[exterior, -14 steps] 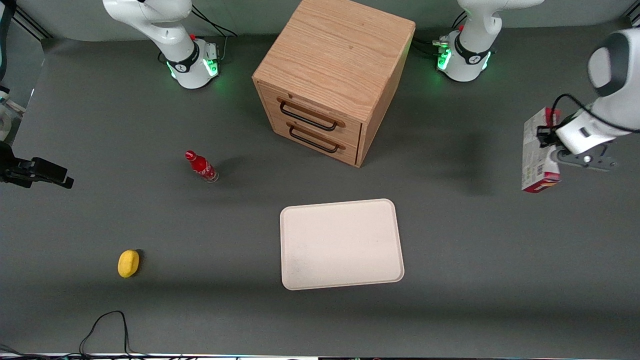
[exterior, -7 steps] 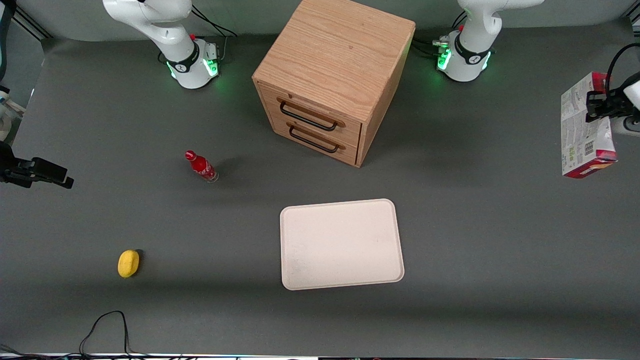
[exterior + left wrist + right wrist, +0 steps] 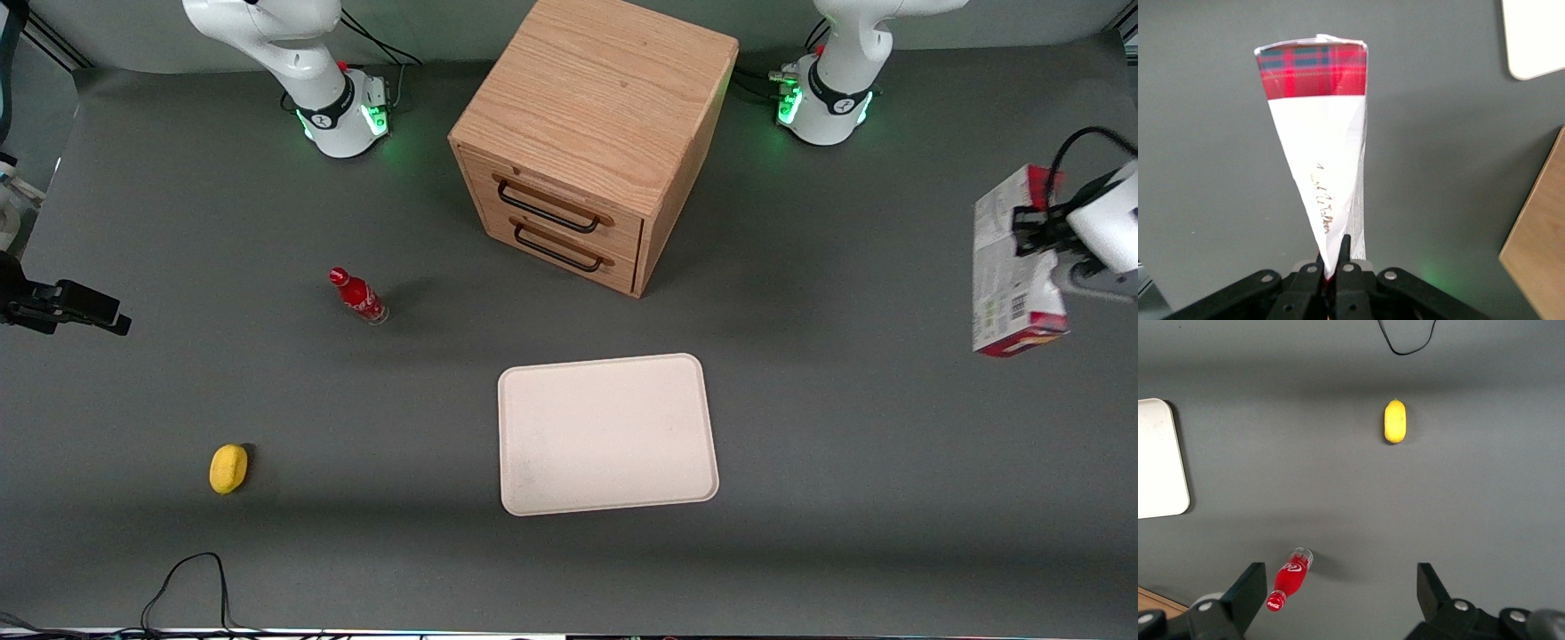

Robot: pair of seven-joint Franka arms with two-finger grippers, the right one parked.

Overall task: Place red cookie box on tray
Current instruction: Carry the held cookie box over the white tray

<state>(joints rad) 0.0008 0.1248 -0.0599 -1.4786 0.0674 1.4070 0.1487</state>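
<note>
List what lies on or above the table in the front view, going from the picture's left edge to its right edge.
Yellow object → red bottle → wooden cabinet and tray, overlapping in order → red cookie box, held off the table by the gripper.

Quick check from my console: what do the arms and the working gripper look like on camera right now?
Both arms are glossy white with rounded shells; each round base has a black band and glows green. The left arm's gripper, toward the working arm's end of the table, is black with thin fingers, shut on the red cookie box. A black cable loops above its wrist.
</note>
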